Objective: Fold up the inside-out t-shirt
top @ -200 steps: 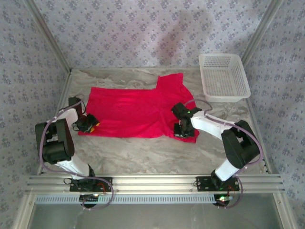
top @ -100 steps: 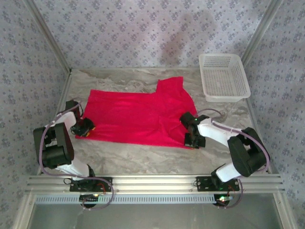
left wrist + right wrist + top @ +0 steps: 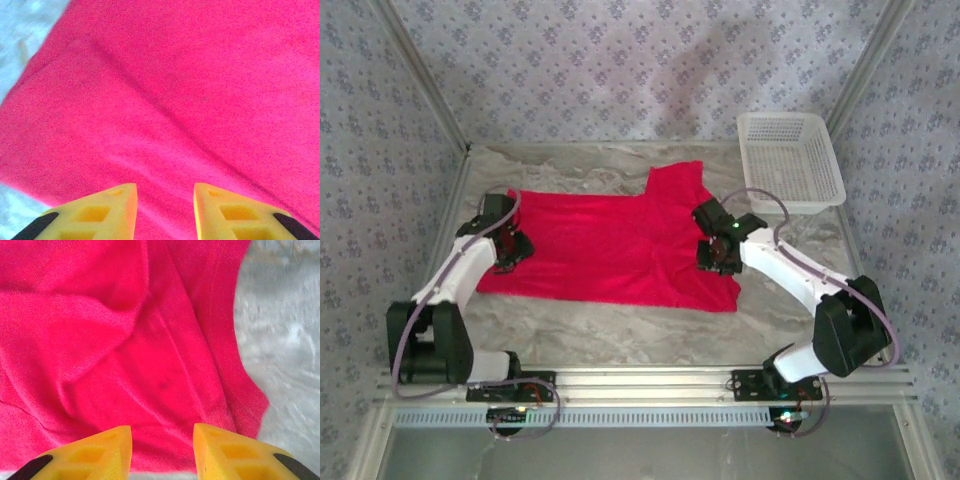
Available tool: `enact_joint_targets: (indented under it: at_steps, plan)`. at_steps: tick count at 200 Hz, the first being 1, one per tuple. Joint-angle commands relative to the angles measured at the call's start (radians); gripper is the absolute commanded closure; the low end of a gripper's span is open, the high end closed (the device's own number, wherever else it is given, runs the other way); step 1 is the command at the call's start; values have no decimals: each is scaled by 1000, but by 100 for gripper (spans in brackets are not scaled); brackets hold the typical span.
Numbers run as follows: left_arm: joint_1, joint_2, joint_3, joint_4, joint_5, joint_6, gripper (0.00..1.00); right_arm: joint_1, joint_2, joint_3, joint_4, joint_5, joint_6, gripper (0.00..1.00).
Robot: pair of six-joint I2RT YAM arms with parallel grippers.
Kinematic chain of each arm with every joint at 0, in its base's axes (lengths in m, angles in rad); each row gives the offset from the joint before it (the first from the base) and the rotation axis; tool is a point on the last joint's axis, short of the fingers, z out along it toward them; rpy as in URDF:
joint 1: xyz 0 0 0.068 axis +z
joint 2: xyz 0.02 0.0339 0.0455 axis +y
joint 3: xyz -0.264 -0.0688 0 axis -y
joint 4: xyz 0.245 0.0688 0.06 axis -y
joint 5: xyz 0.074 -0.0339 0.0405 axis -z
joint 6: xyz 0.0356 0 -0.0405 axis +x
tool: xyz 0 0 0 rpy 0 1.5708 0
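Top view: inside-out t-shirt (image 3: 610, 250) lies spread flat across the middle of the marbled tabletop (image 3: 620, 325), long side running left to right. One flap, probably a sleeve, sticks out toward the top of the frame at centre right. No print visible, plain red. White mesh basket (image 3: 790, 160) sits in the upper right of the frame, near the shirt but not touching it.

Left claw (image 3: 510, 248) is over the shirt's left edge, left of centre in the frame. Right claw (image 3: 720, 255) is over the shirt's right part, just below the flap.

Left wrist view: left claw (image 3: 165, 192) is parted, its yellow fingers (image 3: 100, 212) at the bottom edge with a clear gap. Only red cloth shows through the gap and nothing is gripped. One long crease runs diagonally from upper left to lower right. Pale tabletop shows at the upper left corner and lower left edge.

Right wrist view: right claw (image 3: 162, 435) is also parted by about the same gap and has hold of nothing. The cloth under it is wrinkled, with soft folds at left and centre. The shirt's edge curves down the right side to a corner at lower right, with grey tabletop beyond it.

Hard to tell whether either claw's tips touch the fabric or hang just above it.
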Motion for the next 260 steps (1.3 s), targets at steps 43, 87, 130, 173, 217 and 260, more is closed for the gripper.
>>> enact_joint_targets:
  at_steps: [43,87,130,173,217,260]
  plan:
    - [-116,-91,-28,122,109,31,65,76,253,287,67,-46,-20,55]
    - [-114,-110,-39,78,55,40,65,178,553,543,-68,128,-88,54]
    - [-102,-122,-59,75,42,45,66,212,700,670,-121,183,-93,54]
    - [-99,-118,-66,78,45,39,66,206,733,692,-114,163,-93,81]
    - [-96,-117,-61,74,43,40,67,220,688,737,-146,189,-98,100]
    - [-96,-113,-61,78,44,32,67,263,686,765,-121,195,-133,100]
